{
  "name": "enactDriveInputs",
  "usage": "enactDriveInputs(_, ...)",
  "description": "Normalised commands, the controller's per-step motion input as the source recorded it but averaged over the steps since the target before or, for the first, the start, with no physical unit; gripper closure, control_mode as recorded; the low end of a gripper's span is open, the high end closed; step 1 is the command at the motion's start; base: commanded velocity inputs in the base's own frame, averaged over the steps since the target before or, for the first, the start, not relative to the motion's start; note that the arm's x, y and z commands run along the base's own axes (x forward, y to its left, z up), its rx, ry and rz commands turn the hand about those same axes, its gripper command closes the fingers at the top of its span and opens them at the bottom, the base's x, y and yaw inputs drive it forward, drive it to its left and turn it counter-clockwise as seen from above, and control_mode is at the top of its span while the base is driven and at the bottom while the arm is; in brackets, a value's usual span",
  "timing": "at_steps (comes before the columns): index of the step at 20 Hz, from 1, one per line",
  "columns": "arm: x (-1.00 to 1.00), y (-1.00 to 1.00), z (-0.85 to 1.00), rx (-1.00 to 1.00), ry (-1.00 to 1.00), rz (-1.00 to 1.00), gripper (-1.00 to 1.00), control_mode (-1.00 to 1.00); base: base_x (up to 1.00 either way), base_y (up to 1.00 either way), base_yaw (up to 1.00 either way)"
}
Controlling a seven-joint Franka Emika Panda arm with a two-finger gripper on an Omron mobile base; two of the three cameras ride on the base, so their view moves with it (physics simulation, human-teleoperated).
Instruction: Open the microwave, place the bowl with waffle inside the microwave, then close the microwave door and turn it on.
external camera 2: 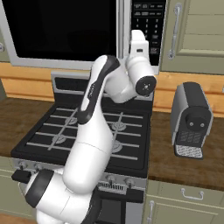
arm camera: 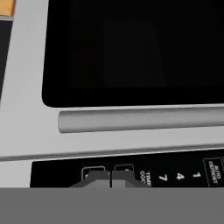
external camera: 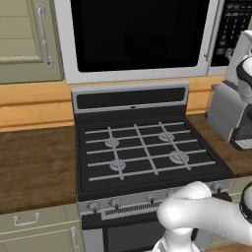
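Dark fingertips of the gripper [arm camera: 110,178] sit pressed together at the bottom centre of the hand view, holding nothing, right in front of the black keypad [arm camera: 131,173] with its white numerals. In the right base view the hand reaches up to that keypad at upper centre of the frame. Just beyond the tips lies the grey bar handle [arm camera: 140,119], and past it the black glass of the microwave door [arm camera: 131,52], flush in its white frame and apparently shut. The microwave [external camera: 140,37] fills the top of the left base view above the black stove [external camera: 147,150], whose grates carry nothing.

Neither bowl nor waffle can be made out on the stove or the wooden surface [external camera: 34,165]; the glass is too dark to tell whether they are inside. With the door shut and the closed gripper at the buttons, this looks like the final step, turning it on, with opening, loading and closing probably done. A grey coffee machine [external camera 2: 191,120] stands at right.
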Motion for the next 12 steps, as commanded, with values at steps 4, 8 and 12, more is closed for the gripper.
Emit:
enactDriveInputs(4,0.43,-0.08,-0.15,0.00,0.00,0.00,1.00,-1.00,0.00,0.00,0.00)
enactDriveInputs(8,0.48,0.00,-0.13,0.00,0.00,0.00,1.00,-1.00,0.00,0.00,0.00)
enactDriveInputs(12,0.42,0.00,-0.03,0.00,0.00,0.00,1.00,-1.00,0.00,0.00,0.00)
